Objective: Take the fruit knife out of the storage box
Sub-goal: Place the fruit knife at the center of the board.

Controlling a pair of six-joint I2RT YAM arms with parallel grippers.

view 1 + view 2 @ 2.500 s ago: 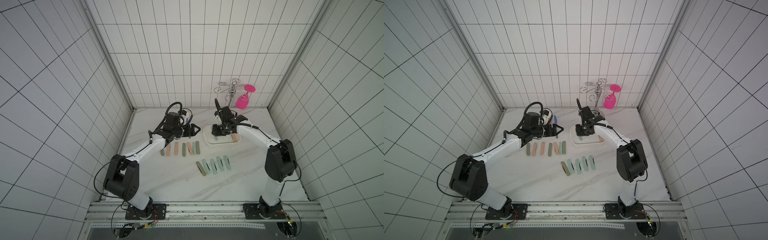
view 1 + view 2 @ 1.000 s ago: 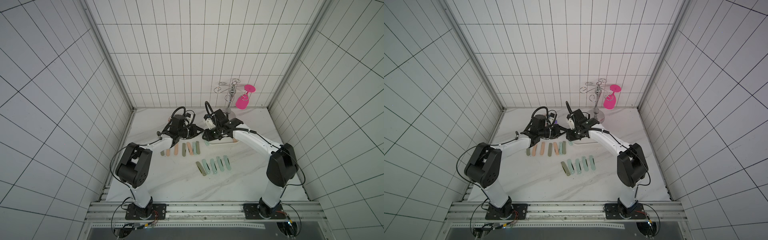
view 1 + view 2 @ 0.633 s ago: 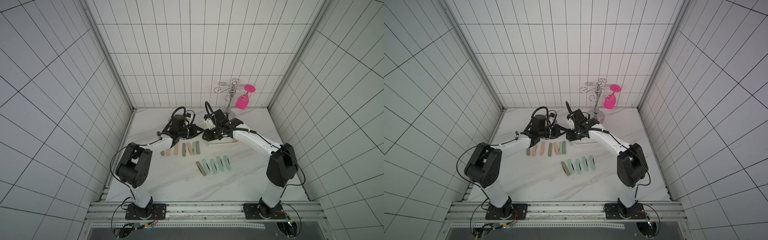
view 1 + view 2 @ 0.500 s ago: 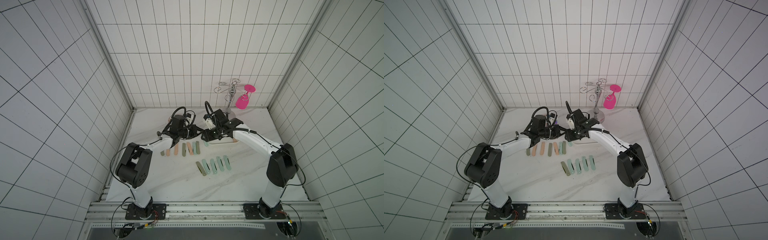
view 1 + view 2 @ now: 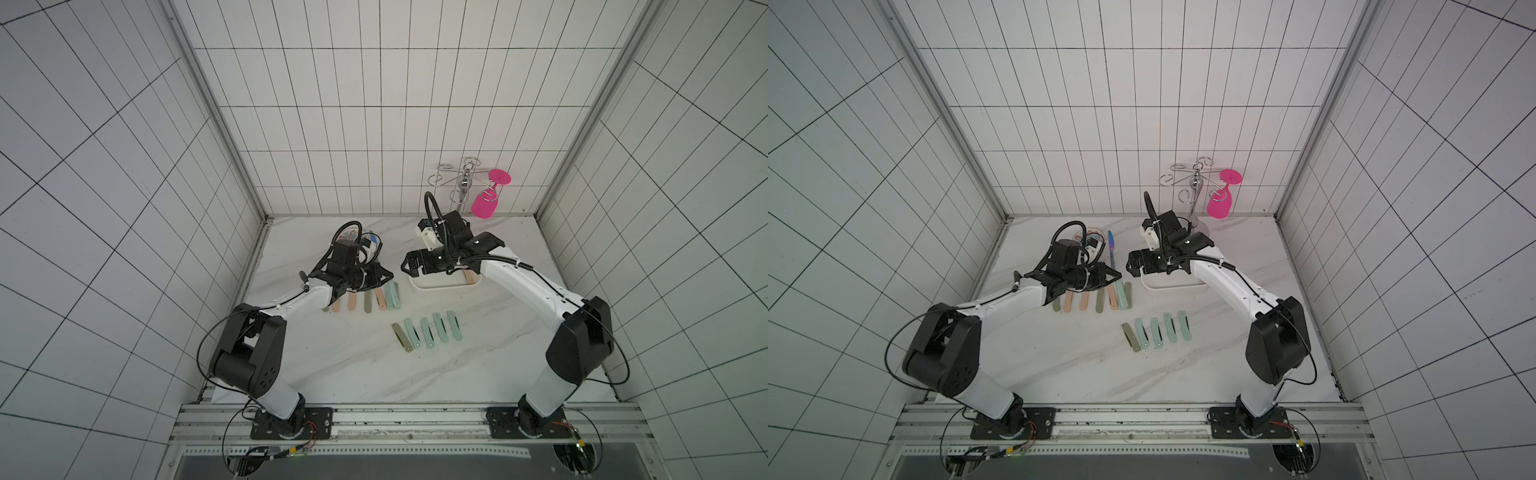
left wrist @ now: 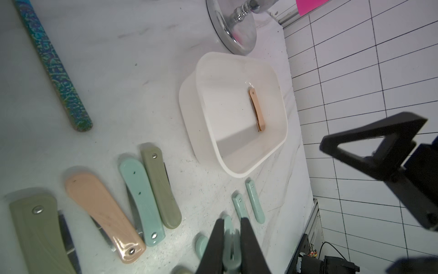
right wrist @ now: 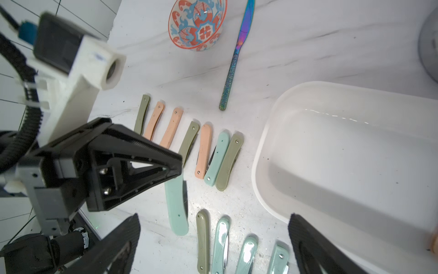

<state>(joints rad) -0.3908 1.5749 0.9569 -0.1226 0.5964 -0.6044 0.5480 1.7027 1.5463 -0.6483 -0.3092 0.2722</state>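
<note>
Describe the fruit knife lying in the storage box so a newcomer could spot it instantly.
Find the chrome glass rack at the back wall; the white storage box sits beside its base. One closed peach fruit knife lies inside. It alone is in the box; the other folding knives are outside it.

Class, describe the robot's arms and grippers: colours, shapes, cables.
The left arm and right arm have white links and black joints, with black cables looping outside. The left gripper and right gripper have black triangular open-frame fingers, ribbed inside; white camera mounts behind them.
</note>
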